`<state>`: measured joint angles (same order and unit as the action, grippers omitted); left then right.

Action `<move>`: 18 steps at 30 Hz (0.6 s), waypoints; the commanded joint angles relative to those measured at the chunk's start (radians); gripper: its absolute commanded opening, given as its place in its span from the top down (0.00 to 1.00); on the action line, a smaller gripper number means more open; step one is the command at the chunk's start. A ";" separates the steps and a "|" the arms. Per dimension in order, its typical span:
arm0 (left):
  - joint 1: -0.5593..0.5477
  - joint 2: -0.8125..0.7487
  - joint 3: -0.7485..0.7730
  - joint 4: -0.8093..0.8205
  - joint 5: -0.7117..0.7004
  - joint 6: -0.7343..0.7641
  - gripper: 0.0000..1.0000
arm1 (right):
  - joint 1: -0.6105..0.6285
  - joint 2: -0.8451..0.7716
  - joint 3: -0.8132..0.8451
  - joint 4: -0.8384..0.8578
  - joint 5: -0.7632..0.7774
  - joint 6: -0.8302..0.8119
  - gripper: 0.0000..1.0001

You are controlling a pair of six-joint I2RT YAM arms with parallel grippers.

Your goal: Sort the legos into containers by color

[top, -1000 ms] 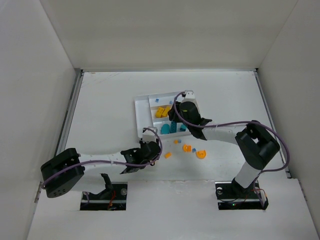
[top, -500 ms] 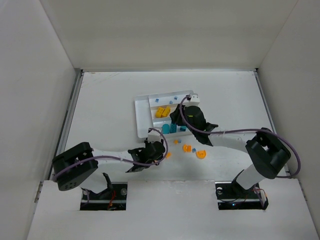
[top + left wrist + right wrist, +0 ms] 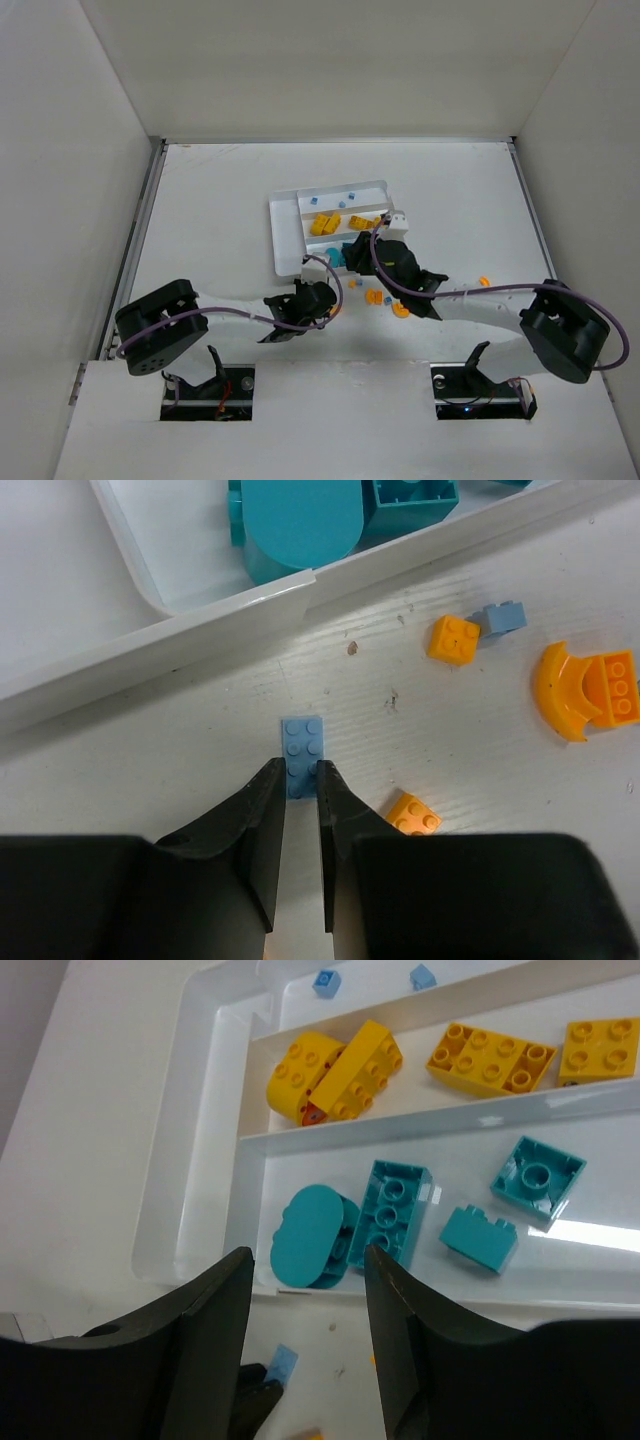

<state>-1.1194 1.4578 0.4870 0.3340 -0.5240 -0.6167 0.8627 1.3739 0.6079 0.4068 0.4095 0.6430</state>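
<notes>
**Top view.** White rectangular plastic tray [image 3: 283,232] at mid-table, partly filled. Small loose orange plastic bricks [image 3: 376,296] on the white table [image 3: 200,220], just outside the tray's near wall.

**Left wrist.** Left gripper [image 3: 302,772] pinched onto the near end of a tiny light-blue flat plastic brick [image 3: 303,742], flat on the table near the tray wall. Probably light, rigid and slick; best held across the narrow sides, as here.

**Right wrist.** Right gripper [image 3: 308,1270] spread and empty, above the tray's teal section [image 3: 600,1260].

Bricks counted by colour, in the tray [image 3: 215,1110] and on the tabletop [image 3: 500,780].
In the tray, four yellow bricks [image 3: 490,1057], four teal pieces [image 3: 392,1215] and three light blue bricks [image 3: 326,981] are counted; on the tabletop, at least six orange pieces [image 3: 452,638] and two loose light blue bricks [image 3: 302,742] are seen.
</notes>
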 commanded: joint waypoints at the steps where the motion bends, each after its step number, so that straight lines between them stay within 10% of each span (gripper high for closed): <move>1: -0.018 0.000 0.010 -0.058 -0.019 0.021 0.88 | 0.032 -0.029 -0.031 -0.014 0.080 0.043 0.45; 18: 0.017 -0.242 -0.004 -0.093 0.014 0.025 0.86 | 0.127 0.010 -0.050 -0.218 0.212 0.115 0.46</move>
<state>-1.1114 1.2133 0.4835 0.2642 -0.5472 -0.6029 0.9775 1.3602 0.5270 0.2226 0.5789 0.7361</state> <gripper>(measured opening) 0.133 0.540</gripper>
